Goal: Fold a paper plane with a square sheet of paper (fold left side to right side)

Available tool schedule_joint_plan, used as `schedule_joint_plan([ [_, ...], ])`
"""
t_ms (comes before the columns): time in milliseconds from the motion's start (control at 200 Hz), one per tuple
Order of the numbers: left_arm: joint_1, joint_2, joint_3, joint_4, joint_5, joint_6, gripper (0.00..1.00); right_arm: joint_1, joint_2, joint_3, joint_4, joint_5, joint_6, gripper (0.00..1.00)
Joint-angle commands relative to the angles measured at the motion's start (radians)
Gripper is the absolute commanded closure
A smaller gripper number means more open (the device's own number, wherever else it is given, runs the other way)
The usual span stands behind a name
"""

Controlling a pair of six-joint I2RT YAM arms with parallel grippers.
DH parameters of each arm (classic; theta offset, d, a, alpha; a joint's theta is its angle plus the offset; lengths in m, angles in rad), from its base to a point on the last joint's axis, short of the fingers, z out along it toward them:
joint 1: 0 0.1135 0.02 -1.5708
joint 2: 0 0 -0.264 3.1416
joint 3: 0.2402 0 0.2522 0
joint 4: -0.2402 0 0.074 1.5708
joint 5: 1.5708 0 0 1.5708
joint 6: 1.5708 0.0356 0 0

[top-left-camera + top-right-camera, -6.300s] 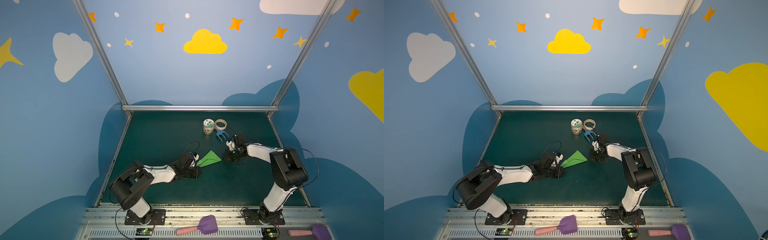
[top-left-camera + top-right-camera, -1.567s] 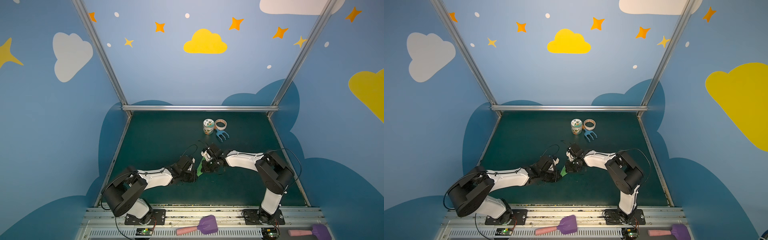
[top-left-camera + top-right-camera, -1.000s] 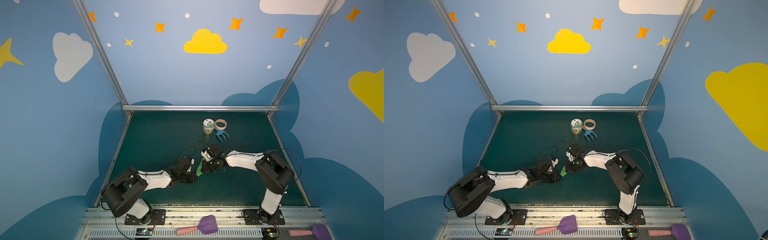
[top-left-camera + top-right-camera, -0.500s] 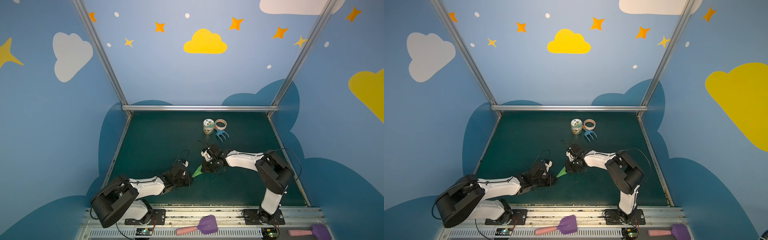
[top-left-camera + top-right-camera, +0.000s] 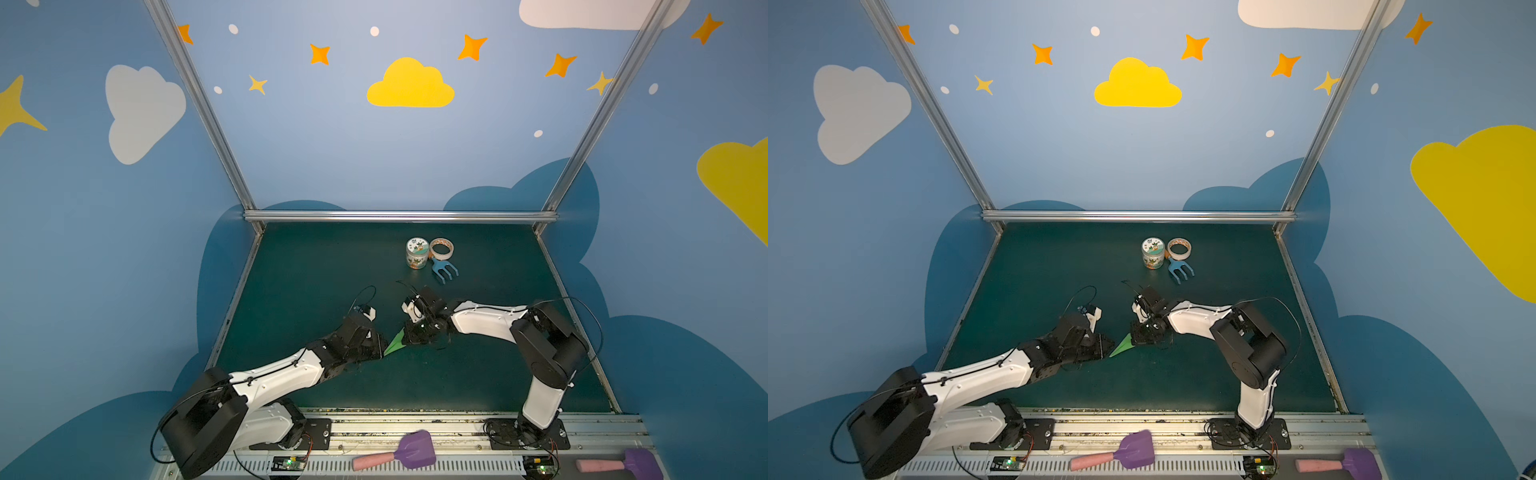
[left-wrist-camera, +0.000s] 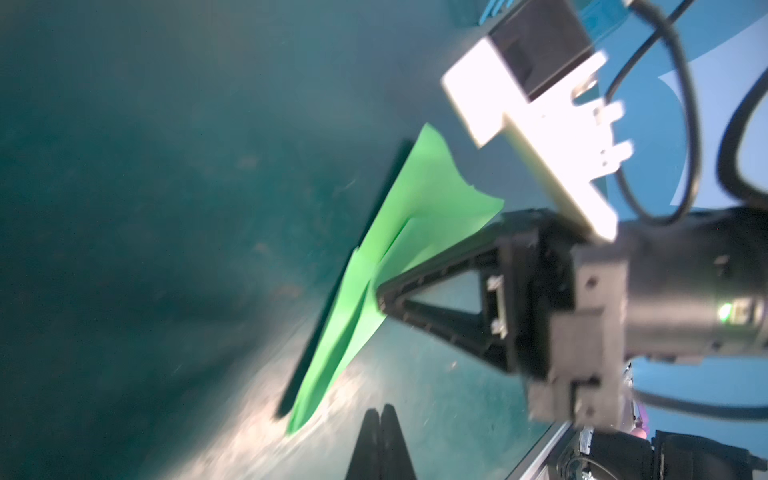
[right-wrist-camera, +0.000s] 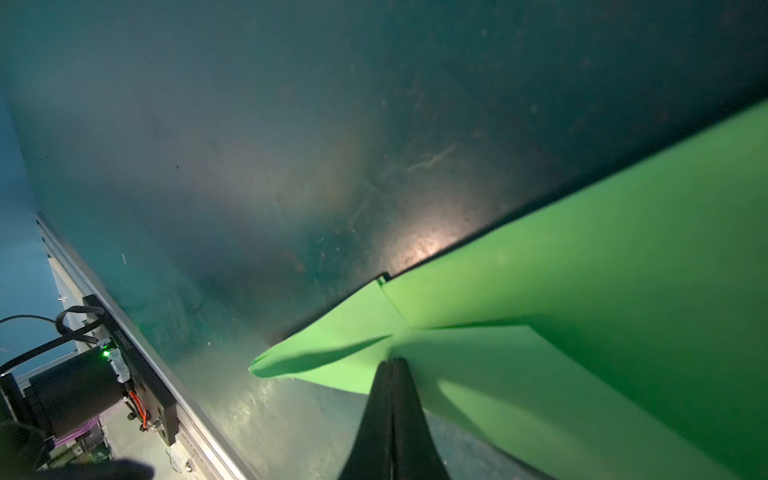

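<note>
Jar, tape roll, perhaps rake

left gripper closed and low, right gripper closed, tips near each other

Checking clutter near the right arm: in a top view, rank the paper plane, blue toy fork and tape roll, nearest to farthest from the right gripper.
1. paper plane, at the tip of the right gripper.
2. blue toy fork, farther back.
3. tape roll, just behind the fork.
</note>
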Motion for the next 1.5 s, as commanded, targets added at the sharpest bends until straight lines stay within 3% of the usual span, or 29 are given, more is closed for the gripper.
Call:
schedule_joint_plan([
  [0, 0.003, 0.072, 0.037, 0.008, 0.007, 0.042, 0.97, -0.001, 0.006, -0.021, -0.037, 0.029, -0.015, 1.00],
  [290, 0.006, 0.211, 0.096, 0.052, 0.058, 0.070, 0.97, -0.004, 0.002, -0.024, -0.037, 0.031, -0.016, 1.00],
  [841, 0.009, 0.273, 0.003, 0.103, 0.029, 0.062, 0.97, -0.009, 0.005, -0.033, -0.029, 0.028, -0.016, 1.00],
  [1171, 0.014, 0.204, -0.086, 0.097, 0.021, 0.038, 0.97, -0.012, 0.004, -0.035, -0.032, 0.028, -0.018, 1.00],
  [1492, 0.032, 0.013, -0.224, 0.013, -0.062, -0.014, 0.97, -0.016, -0.004, -0.031, -0.037, 0.028, -0.019, 1.00],
])
